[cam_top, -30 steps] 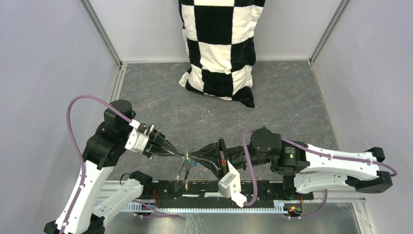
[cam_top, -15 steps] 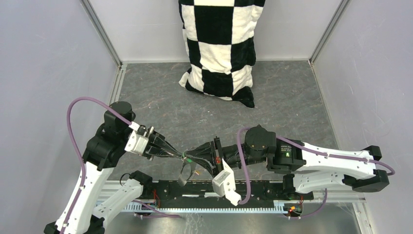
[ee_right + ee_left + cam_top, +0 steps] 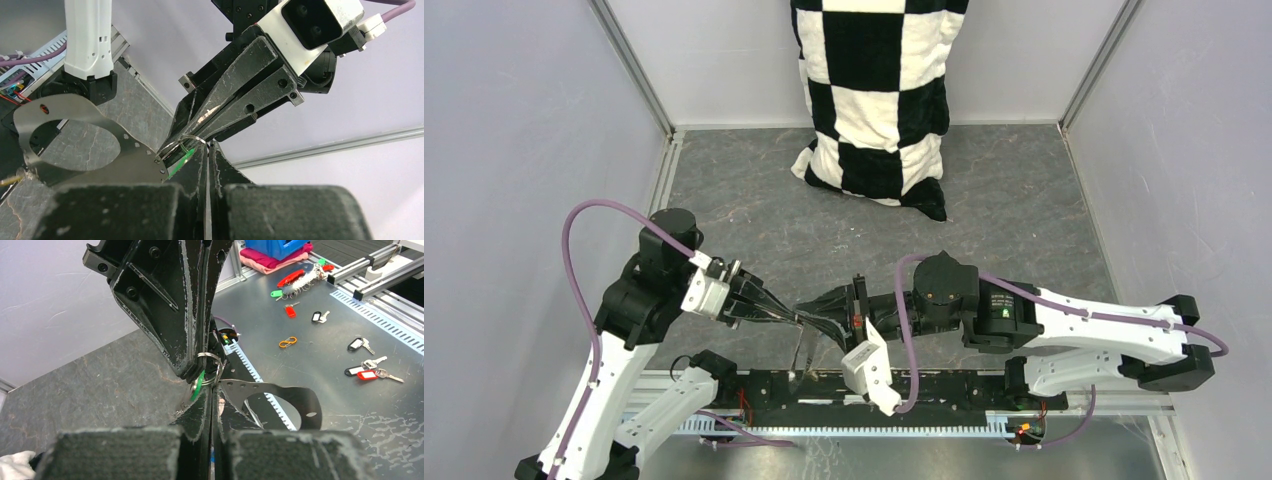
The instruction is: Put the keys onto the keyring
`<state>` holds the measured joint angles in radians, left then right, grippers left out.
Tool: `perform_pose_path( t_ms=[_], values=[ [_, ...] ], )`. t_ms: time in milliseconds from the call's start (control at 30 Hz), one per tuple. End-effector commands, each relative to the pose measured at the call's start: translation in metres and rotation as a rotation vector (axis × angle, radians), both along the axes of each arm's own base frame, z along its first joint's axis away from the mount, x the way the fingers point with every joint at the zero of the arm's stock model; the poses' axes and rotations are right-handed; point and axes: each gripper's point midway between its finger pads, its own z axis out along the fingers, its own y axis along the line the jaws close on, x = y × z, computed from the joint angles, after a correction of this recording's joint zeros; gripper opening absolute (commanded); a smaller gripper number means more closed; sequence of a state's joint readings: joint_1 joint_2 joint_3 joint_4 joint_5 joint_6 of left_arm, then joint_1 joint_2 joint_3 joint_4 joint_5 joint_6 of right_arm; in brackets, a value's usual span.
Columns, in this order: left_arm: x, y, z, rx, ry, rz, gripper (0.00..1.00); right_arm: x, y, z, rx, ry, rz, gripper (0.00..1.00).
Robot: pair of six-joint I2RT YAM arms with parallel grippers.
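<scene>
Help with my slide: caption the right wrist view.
Left tool and right tool, both shut, meet at a silver ring beside the green key and keyring strap.

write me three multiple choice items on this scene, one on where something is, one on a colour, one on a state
1. Where is the checkered cloth? A at the far wall; B by the left arm's base; C under the right arm.
2. What colour is the head of the key held where the arms meet? A blue; B green; C yellow.
3. The left end effector and right end effector are: A both wide open; B both shut, tips together; C far apart.
Answers: 1 A, the top view shows it hanging down the far wall. 2 B, a green head shows in both wrist views. 3 B, each wrist view shows closed fingers facing the other's tips.
</scene>
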<state>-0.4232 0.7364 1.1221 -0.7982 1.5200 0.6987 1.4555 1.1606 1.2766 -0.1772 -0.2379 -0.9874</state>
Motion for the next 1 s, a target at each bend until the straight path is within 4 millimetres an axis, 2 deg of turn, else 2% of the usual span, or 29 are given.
perform_pose_path(
  t_ms=[0, 400, 600, 733, 900, 967],
  values=[
    [0.001, -0.001, 0.004, -0.026, -0.055, -0.011, 0.02, 0.007, 0.007, 0.009, 0.019, 0.031, -0.052, 0.00],
    [0.018, -0.007, 0.005, -0.017, -0.081, 0.022, 0.02, 0.023, 0.014, -0.002, -0.010, 0.077, -0.145, 0.00],
    [0.024, -0.008, 0.010, -0.022, -0.123, 0.045, 0.02, 0.037, 0.013, -0.004, -0.024, 0.083, -0.227, 0.00],
    [0.028, -0.009, 0.011, -0.021, -0.139, 0.069, 0.02, 0.046, 0.012, -0.007, -0.028, 0.083, -0.280, 0.07],
    [0.038, -0.011, 0.025, -0.055, -0.155, 0.145, 0.02, 0.048, 0.013, -0.011, -0.034, 0.092, -0.291, 0.11],
    [0.045, -0.012, 0.029, -0.081, -0.137, 0.204, 0.02, 0.048, 0.012, -0.009, -0.027, 0.098, -0.292, 0.17]
  ],
)
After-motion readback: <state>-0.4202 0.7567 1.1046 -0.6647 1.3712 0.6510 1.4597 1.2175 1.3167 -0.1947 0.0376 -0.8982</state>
